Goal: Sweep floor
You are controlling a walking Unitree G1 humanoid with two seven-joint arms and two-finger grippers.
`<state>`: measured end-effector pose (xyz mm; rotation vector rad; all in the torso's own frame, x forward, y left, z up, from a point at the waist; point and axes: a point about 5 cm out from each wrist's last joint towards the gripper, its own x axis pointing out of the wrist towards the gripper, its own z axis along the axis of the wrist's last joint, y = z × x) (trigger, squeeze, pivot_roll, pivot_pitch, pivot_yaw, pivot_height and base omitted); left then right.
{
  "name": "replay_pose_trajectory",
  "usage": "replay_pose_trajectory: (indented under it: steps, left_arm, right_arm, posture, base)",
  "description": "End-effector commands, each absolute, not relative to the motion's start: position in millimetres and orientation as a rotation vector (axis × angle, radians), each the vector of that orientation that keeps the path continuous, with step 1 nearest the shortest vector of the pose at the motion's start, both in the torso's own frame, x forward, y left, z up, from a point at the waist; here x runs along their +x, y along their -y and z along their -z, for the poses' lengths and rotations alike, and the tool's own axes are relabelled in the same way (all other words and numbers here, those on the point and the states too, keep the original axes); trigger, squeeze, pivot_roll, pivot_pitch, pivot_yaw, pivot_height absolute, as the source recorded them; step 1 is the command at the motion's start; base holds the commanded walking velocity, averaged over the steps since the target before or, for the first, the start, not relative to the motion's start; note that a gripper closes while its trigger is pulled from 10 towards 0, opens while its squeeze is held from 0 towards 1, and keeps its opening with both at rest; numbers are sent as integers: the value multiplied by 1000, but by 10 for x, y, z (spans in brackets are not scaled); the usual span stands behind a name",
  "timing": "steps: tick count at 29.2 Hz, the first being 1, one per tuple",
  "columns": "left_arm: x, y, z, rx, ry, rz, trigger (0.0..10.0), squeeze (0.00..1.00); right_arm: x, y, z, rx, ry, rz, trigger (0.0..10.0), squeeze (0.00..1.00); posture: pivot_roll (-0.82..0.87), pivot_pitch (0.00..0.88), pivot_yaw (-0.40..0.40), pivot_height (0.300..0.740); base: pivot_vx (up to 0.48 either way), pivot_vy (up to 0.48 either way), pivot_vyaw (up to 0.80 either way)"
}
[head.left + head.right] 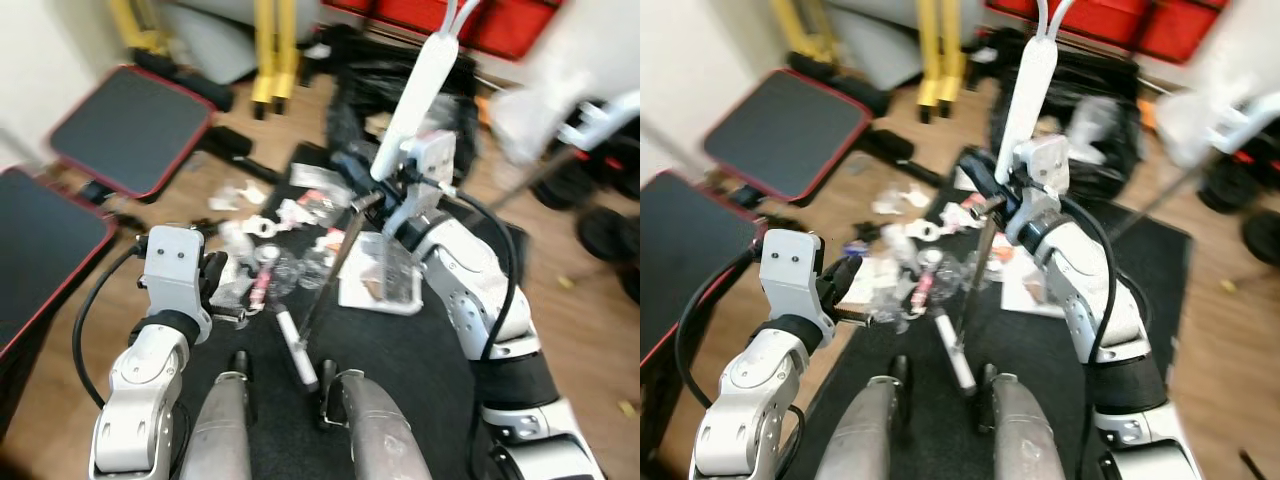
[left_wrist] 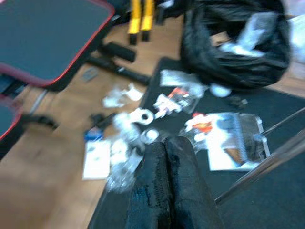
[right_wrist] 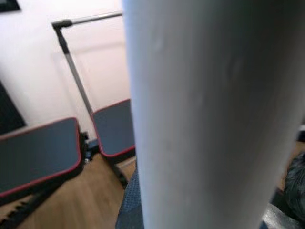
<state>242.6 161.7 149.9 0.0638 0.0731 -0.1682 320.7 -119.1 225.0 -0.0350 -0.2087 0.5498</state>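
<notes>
R gripper [image 1: 990,195] is clamping the broom handle [image 1: 422,85] at frame centre, broom head [image 1: 297,348] sitting lower centre on black mat [image 1: 400,360]. L gripper [image 2: 164,183], fingers pressed together, is hovering beside litter pile [image 1: 275,255] mid-left.

Right gripper [image 1: 990,195]: closed round the broom handle [image 1: 1025,95] (white grip above, thin metal shaft below).
Broom head [image 1: 955,355]: resting on the black mat [image 1: 1060,330].
Litter [image 1: 910,265]: scattered at the mat's edge.
Left gripper [image 1: 845,285]: held beside the litter.
</notes>
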Motion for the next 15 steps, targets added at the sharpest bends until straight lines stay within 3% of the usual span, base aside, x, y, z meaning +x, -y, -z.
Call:
replay_pose_trajectory:
  steps: [1,10,15]
  left_arm:
    - [2398,-1651,-1417,53,-102,144,10000,0]
    - [2388,-1641,-1373,46,-110,138,10000,0]
    - [2379,-1642,-1315,31,-112,121,10000,0]
  right_arm:
    - [3174,1277,-2169,-90,167,-513,10000,0]
    - [3124,1280,-2096,-116,118,-493,10000,0]
    - [3130,1282,-2033,-153,90,-489,10000,0]
  posture:
    - [-47,206,-115,740]
    - [-46,201,-120,740]
    - [-49,166,-147,740]
  base:
    - [0,0,775]
    - [0,0,769]
    - [0,0,274]
